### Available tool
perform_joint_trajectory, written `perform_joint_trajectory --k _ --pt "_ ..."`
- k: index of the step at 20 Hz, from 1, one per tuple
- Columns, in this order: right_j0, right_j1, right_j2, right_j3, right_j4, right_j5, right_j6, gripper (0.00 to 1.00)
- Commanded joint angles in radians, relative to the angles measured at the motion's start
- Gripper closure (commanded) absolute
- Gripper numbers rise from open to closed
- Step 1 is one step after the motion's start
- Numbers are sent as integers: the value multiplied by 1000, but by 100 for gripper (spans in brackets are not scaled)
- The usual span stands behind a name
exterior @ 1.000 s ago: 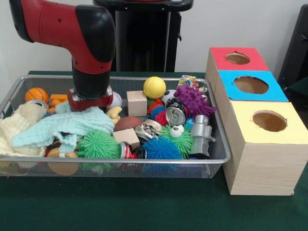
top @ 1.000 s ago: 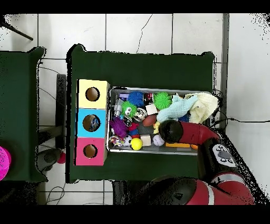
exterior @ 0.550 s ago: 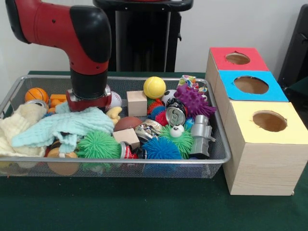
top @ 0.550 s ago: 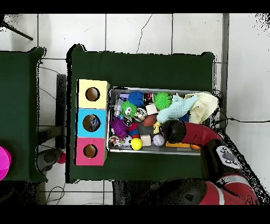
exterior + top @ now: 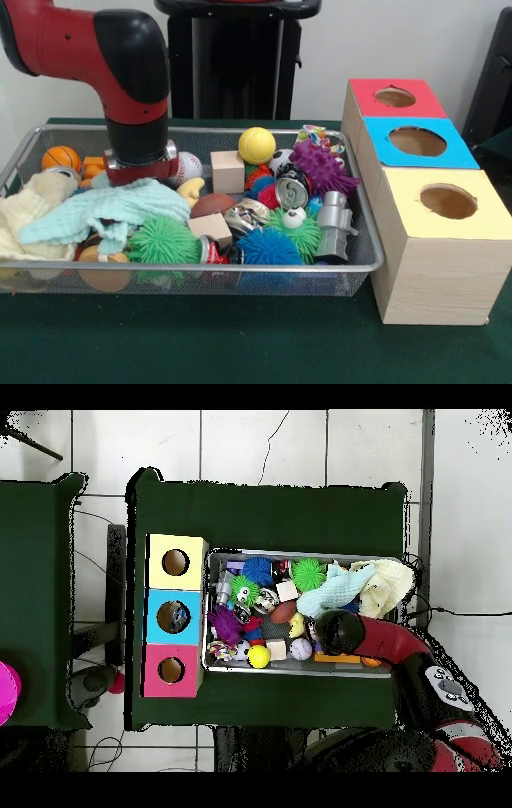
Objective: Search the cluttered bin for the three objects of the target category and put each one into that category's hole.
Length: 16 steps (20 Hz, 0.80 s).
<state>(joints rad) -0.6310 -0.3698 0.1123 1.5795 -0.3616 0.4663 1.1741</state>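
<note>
Front view: bright, even, diffuse light, apparently from above. Soft shadow under wire bin (image 5: 364, 260) on green cloth; faint shadow at base of wooden box (image 5: 432, 280), right of bin. Small specular glints on crushed can (image 5: 291, 192) inside bin. Box holes lightly shaded inside. Mild softness overall; contents at bin's left end slightly less crisp. Black pedestal behind bin lacks detail.

Overhead view: white floor tiles around bin (image 5: 218, 556) bright, near washed out; green cloth very dark. Bin contents small, fine detail unreadable.
</note>
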Motion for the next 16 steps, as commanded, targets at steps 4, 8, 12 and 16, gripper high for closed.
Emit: perform_joint_trajectory --k 4,8,12,16 --pt "-47 17 165 85 150 60 164 100" --pt "-67 -14 212 147 257 88 212 100" --pt "-100 -8 271 202 383 60 263 100" --pt "-103 -9 293 225 447 49 258 100"
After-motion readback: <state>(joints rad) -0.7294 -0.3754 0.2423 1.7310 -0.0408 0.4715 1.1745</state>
